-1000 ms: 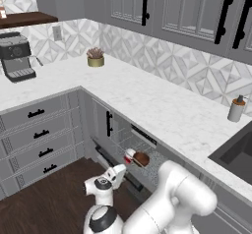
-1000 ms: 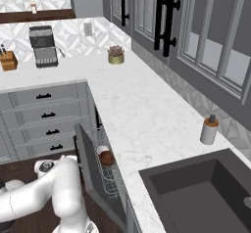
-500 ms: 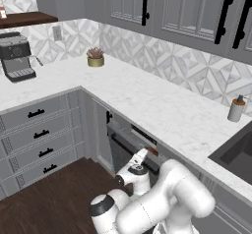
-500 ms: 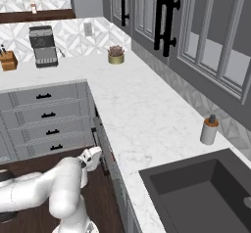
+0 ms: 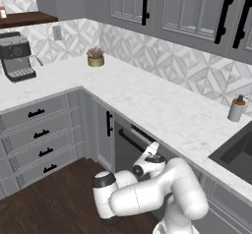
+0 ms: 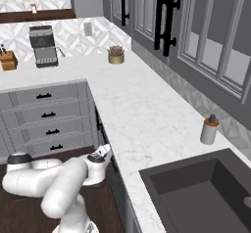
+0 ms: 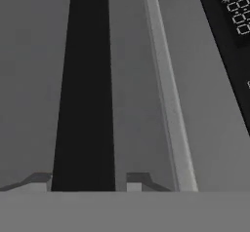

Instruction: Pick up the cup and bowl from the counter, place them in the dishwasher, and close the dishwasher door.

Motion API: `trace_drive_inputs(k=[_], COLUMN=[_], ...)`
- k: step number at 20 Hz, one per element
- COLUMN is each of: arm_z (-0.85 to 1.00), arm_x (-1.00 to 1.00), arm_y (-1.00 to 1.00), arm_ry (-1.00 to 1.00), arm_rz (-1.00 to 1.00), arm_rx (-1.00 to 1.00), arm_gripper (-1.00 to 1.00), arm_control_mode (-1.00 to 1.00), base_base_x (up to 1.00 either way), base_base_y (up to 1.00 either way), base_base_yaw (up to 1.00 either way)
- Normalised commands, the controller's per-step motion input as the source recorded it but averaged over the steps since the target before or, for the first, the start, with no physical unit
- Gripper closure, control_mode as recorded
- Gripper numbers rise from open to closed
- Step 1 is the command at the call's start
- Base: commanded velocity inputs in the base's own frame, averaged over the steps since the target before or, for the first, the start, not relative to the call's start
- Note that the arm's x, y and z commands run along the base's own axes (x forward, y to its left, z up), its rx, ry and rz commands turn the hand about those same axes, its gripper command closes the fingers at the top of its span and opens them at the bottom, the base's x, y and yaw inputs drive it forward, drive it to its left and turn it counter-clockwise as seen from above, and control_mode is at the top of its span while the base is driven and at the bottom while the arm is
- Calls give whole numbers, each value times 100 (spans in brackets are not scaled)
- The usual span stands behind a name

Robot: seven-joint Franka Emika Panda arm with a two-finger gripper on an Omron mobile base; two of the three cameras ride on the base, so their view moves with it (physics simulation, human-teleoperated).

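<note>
The dishwasher door [image 5: 129,149] stands upright and looks shut or very nearly so under the counter [image 5: 162,107], its black bar handle [image 7: 83,85] running close in front of the hand camera with the black control strip [image 7: 229,36] off to one side. The gripper [image 5: 150,152] is pressed up at the top of the door, just below the counter edge; in the right base view it sits at the same spot [image 6: 103,153], against the appliance front. Its two fingertips [image 7: 139,180] show spread to either side of the bar handle with nothing between them, so the pincer is open and holds nothing. Neither the red cup nor the brown bowl lies anywhere on the marble, which carries the potted plant [image 5: 95,57], the espresso machine [image 5: 17,56] and the soap dispenser [image 5: 236,108] beside the sink [image 6: 201,193]. My reading is that both dishes are already inside the dishwasher (its rack is hidden behind the door) and that closing is the last step, all but finished; what may remain is a final push to seat the door fully.
</note>
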Motion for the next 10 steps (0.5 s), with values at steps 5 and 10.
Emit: trace_drive_inputs(k=[5,10], arm_z=[-49,-78], arm_x=[43,33], arm_y=[-21,0], arm_ry=[-30,-54], arm_rz=[-45,-61], arm_rx=[-31,-30], arm_gripper=[-100,-100], arm_control_mode=[-100,-100], base_base_x=[0,0], base_base_y=[0,0], base_base_yaw=[0,0])
